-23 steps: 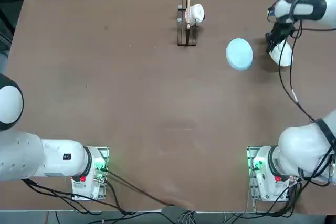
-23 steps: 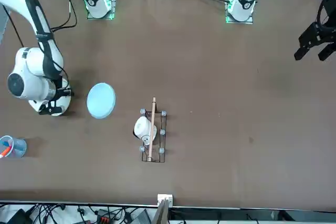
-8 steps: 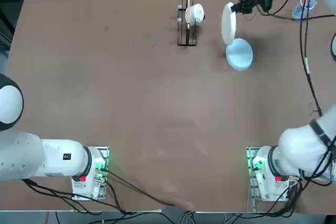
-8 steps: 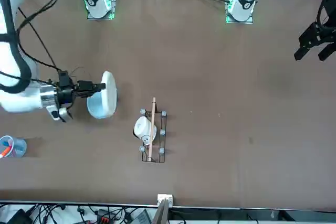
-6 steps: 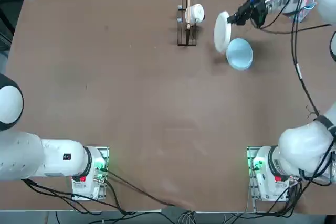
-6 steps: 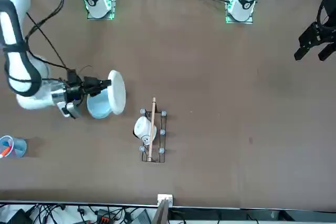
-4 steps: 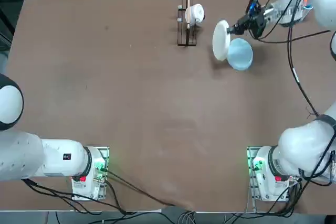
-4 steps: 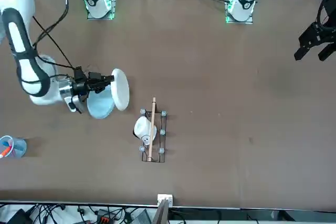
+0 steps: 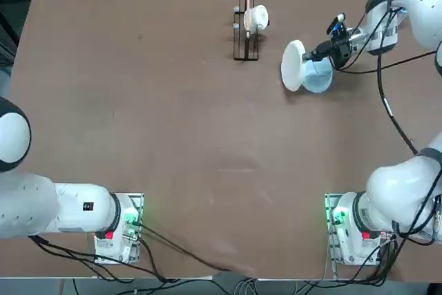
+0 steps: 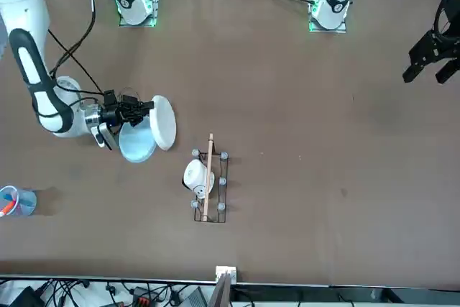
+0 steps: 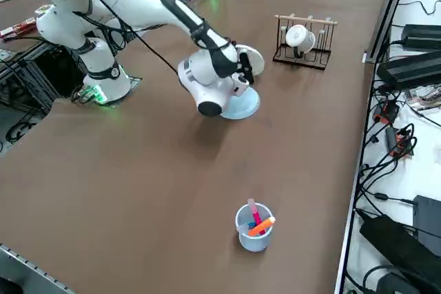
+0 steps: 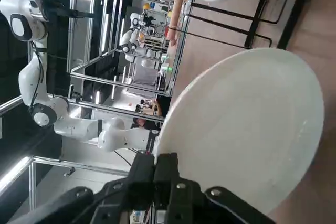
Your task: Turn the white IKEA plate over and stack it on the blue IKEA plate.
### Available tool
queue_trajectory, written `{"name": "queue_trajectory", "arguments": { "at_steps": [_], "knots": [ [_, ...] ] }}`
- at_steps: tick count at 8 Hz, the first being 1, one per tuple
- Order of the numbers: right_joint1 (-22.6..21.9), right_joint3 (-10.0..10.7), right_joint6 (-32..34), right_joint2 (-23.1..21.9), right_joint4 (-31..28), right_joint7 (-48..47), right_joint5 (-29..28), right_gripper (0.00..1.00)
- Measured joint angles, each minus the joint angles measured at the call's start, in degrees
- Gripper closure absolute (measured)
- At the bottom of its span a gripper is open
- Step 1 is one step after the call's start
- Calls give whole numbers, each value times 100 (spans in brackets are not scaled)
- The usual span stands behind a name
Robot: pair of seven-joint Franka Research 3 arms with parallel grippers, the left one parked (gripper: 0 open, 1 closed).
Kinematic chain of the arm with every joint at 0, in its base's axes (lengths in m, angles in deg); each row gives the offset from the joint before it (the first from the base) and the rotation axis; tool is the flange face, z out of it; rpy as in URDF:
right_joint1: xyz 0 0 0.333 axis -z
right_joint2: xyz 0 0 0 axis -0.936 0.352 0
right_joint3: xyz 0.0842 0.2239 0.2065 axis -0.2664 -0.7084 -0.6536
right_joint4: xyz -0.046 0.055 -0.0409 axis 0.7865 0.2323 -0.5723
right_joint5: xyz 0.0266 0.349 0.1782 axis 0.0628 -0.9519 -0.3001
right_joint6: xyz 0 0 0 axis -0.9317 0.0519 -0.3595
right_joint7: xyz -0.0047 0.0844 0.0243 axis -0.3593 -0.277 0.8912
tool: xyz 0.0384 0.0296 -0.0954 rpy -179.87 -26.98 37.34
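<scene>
The white IKEA plate (image 9: 293, 65) hangs tilted steeply on edge, and my right gripper (image 9: 310, 56) is shut on its rim. It leans over the side of the blue IKEA plate (image 9: 320, 78) nearest the rack. The blue plate lies flat on the table, rim up. In the front view the white plate (image 10: 163, 122) overlaps the blue plate (image 10: 136, 142), with the gripper (image 10: 147, 106) reaching across above it. The wrist view shows the white plate (image 12: 247, 129) filling the frame beyond the gripper (image 12: 160, 162). I cannot tell whether the two plates touch.
A wooden-and-wire rack (image 9: 246, 32) holding a small white cup (image 9: 259, 16) stands at the far middle of the table. A clear blue cup with markers (image 11: 253, 226) sits towards the table's right edge. My forearm (image 11: 207, 74) hovers low beside the blue plate.
The gripper has swung up and across towards the blue plate with the white plate, which has tipped from upright on edge to leaning over the blue plate. The blue plate stays put.
</scene>
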Motion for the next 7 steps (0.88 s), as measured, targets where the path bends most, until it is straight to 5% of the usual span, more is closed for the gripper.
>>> {"name": "queue_trajectory", "arguments": {
  "at_steps": [7],
  "knots": [
    [223,458,160,177,580,348,1023,97]
  ]
}}
